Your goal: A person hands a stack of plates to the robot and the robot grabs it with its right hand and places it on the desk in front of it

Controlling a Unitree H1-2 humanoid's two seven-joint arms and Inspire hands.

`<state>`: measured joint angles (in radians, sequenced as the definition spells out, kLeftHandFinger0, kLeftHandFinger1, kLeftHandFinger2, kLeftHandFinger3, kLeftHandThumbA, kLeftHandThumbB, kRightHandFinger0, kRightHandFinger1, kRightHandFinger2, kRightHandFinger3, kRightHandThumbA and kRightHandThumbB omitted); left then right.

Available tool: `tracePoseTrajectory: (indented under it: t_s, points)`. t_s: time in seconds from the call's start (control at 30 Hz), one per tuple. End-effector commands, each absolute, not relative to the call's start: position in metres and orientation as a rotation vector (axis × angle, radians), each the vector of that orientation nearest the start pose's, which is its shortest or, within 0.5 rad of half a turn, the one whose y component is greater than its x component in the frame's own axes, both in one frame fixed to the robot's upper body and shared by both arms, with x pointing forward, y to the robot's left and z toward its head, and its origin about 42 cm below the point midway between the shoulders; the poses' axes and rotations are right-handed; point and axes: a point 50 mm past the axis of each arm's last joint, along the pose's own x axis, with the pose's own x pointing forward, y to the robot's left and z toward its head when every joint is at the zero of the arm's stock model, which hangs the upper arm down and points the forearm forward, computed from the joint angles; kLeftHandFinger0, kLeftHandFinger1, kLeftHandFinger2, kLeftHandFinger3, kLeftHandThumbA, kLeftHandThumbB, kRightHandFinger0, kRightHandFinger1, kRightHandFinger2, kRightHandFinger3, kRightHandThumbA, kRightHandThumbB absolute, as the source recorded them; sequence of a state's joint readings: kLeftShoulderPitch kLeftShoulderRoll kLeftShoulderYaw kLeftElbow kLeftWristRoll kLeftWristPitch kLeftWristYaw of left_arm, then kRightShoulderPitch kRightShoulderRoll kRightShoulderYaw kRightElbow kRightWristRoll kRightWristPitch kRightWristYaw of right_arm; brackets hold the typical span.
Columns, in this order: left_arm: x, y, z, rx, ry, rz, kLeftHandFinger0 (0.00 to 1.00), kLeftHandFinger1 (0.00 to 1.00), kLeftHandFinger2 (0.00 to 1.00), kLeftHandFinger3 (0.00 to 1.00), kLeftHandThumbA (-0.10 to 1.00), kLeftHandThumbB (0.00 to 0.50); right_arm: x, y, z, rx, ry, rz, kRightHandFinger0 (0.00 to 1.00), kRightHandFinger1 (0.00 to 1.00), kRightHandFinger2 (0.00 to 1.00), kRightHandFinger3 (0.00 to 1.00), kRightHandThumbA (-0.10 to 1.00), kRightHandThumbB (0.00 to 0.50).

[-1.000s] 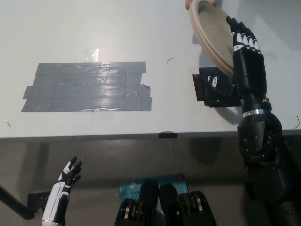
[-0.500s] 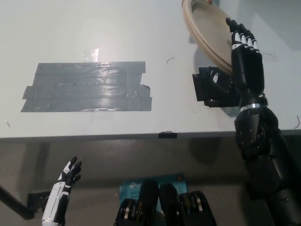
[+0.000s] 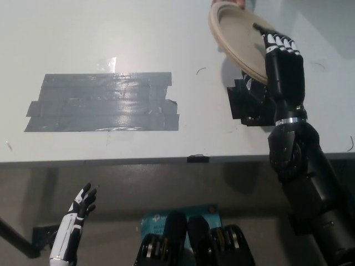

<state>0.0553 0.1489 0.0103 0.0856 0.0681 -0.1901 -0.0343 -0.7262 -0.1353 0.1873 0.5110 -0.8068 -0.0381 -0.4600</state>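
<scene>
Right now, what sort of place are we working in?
Probably a robot test bench: a plain white desk marked with a grey duct-tape patch and black tape square, where the black right hand holds tan round plates.

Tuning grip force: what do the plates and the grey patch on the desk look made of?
The plates: likely wood or bamboo fibre, matte; even tan, no shine. The grey patch: probably duct tape, slightly glossy; overlapping strips, torn ends, glare.

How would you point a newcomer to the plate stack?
Start at the white desk, far right side, above the black tape patch. The plate stack is the round beige disc tilted in the black right hand; its neighbours are flat tape patches.
</scene>
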Motion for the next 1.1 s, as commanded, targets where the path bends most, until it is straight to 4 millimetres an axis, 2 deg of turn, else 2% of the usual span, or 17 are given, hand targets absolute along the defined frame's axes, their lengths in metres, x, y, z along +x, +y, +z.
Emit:
tracePoseTrajectory:
  t_s: [0.0, 0.03, 0.07, 0.1, 0.13, 0.17, 0.27, 0.43, 0.53, 0.63, 0.7, 0.73, 0.8, 0.87, 0.9, 1.0, 1.07]
  points:
    - [0.266, 0.265, 0.085, 0.229, -0.099, -0.045, 1.0, 1.0, 1.0, 1.0, 1.0, 0.188, 0.489, -0.162, 0.29, -0.895, -0.735, -0.286, 0.14, 0.0, 0.0, 0.11, 0.97, 0.045]
    - [0.266, 0.266, 0.085, 0.228, -0.098, -0.046, 1.0, 1.0, 1.0, 1.0, 1.0, 0.189, 0.489, -0.161, 0.29, -0.889, -0.741, -0.286, 0.16, 0.0, 0.0, 0.09, 1.0, 0.039]
    - [0.265, 0.266, 0.085, 0.23, -0.099, -0.048, 1.0, 1.0, 1.0, 1.0, 1.0, 0.191, 0.488, -0.161, 0.29, -0.881, -0.738, -0.283, 0.05, 0.0, 0.0, 0.15, 1.0, 0.032]
    - [0.265, 0.266, 0.085, 0.243, -0.109, -0.051, 1.0, 1.0, 1.0, 1.0, 1.0, 0.18, 0.486, -0.161, 0.292, -0.878, -0.739, -0.285, 0.0, 0.0, 0.0, 0.15, 1.0, 0.026]
    - [0.265, 0.266, 0.085, 0.247, -0.112, -0.052, 0.98, 1.0, 1.0, 1.0, 1.0, 0.173, 0.485, -0.161, 0.293, -0.877, -0.74, -0.285, 0.0, 0.0, 0.0, 0.1, 1.0, 0.027]
    - [0.265, 0.266, 0.085, 0.248, -0.112, -0.052, 0.98, 1.0, 1.0, 1.0, 1.0, 0.173, 0.485, -0.162, 0.293, -0.877, -0.74, -0.285, 0.0, 0.0, 0.0, 0.1, 1.0, 0.027]
    - [0.265, 0.266, 0.085, 0.246, -0.111, -0.053, 0.98, 1.0, 1.0, 1.0, 1.0, 0.167, 0.482, -0.164, 0.297, -0.874, -0.768, -0.3, 0.0, 0.0, 0.01, 0.01, 1.0, 0.012]
    - [0.266, 0.267, 0.085, 0.237, -0.1, -0.05, 1.0, 1.0, 1.0, 1.0, 1.0, 0.187, 0.48, -0.167, 0.304, -0.857, -0.805, -0.33, 0.0, 0.0, 0.09, 0.02, 1.0, 0.01]
    - [0.266, 0.266, 0.085, 0.244, -0.106, -0.051, 0.99, 1.0, 0.99, 1.0, 1.0, 0.17, 0.478, -0.172, 0.309, -0.857, -0.846, -0.35, 0.0, 0.0, 0.11, 0.02, 1.0, 0.005]
    - [0.266, 0.267, 0.084, 0.245, -0.097, -0.053, 0.99, 1.0, 0.99, 1.0, 1.0, 0.173, 0.474, -0.179, 0.322, -0.847, -0.897, -0.362, 0.0, 0.01, 0.19, 0.07, 1.0, 0.005]
    - [0.266, 0.268, 0.084, 0.251, -0.102, -0.058, 0.99, 1.0, 0.99, 1.0, 1.0, 0.165, 0.47, -0.185, 0.334, -0.844, -0.929, -0.379, 0.0, 0.01, 0.23, 0.14, 1.0, 0.005]
    - [0.266, 0.268, 0.084, 0.252, -0.1, -0.06, 0.99, 1.0, 0.99, 1.0, 1.0, 0.164, 0.468, -0.188, 0.341, -0.85, -0.947, -0.393, 0.0, 0.0, 0.23, 0.24, 1.0, 0.012]
    - [0.265, 0.268, 0.084, 0.256, -0.098, -0.059, 0.98, 1.0, 0.98, 1.0, 1.0, 0.154, 0.464, -0.194, 0.355, -0.88, -0.978, -0.426, 0.0, 0.03, 0.28, 0.13, 1.0, 0.006]
    - [0.265, 0.269, 0.084, 0.259, -0.094, -0.059, 0.98, 1.0, 0.98, 1.0, 1.0, 0.156, 0.462, -0.197, 0.364, -0.879, -1.01, -0.448, 0.0, 0.01, 0.25, 0.08, 1.0, 0.008]
    - [0.265, 0.269, 0.084, 0.258, -0.093, -0.06, 0.98, 1.0, 0.98, 1.0, 1.0, 0.156, 0.46, -0.201, 0.371, -0.894, -1.016, -0.453, 0.0, 0.0, 0.23, 0.07, 1.0, 0.0]
    - [0.264, 0.269, 0.083, 0.261, -0.096, -0.061, 0.98, 1.0, 0.97, 1.0, 1.0, 0.157, 0.456, -0.209, 0.385, -0.902, -1.051, -0.452, 0.0, 0.0, 0.19, 0.03, 0.91, 0.0]
    - [0.263, 0.269, 0.082, 0.26, -0.097, -0.061, 0.98, 1.0, 0.96, 1.0, 1.0, 0.152, 0.455, -0.212, 0.387, -0.927, -1.05, -0.459, 0.0, 0.0, 0.18, 0.01, 0.92, 0.0]
